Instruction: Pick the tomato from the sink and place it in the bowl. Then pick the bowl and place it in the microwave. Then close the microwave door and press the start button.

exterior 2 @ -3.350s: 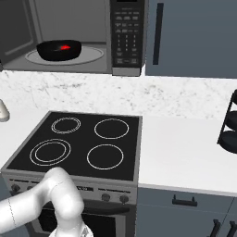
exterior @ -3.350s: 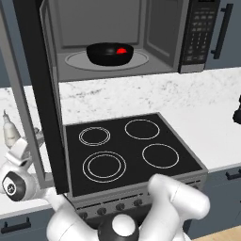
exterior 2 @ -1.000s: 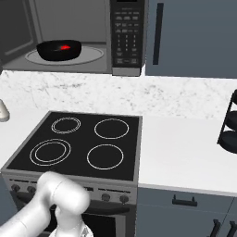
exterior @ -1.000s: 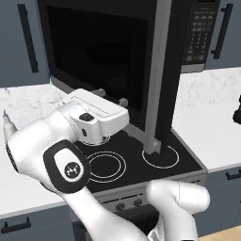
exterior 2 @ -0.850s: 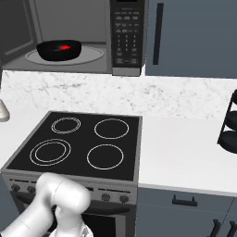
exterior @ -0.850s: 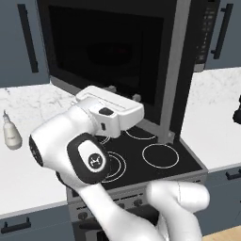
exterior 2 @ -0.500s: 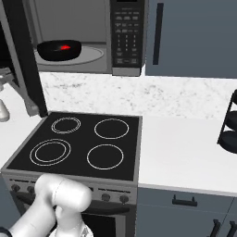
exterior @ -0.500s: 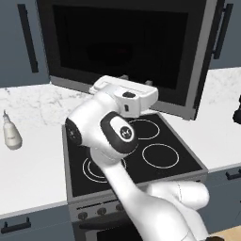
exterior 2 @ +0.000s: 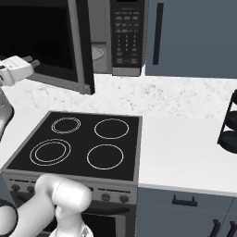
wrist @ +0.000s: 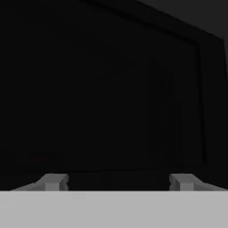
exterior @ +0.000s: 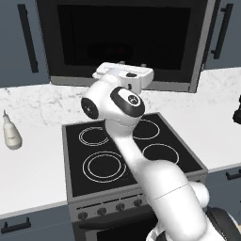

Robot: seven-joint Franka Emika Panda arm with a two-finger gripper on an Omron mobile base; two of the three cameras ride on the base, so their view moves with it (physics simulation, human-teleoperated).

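Stove below; microwave door (exterior 2: 51, 44) nearly shut, rigid, swings light on its hinge. My claw (wrist: 116, 181), spread and empty, pushes flat against its glass.

White marble counter (exterior: 37, 169) — small bottle (exterior: 11, 136) left, black rack (exterior 2: 229, 122) right.

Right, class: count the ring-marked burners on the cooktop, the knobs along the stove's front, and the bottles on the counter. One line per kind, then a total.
Burners: 4
Knobs: 4
Bottles: 1
Total: 9
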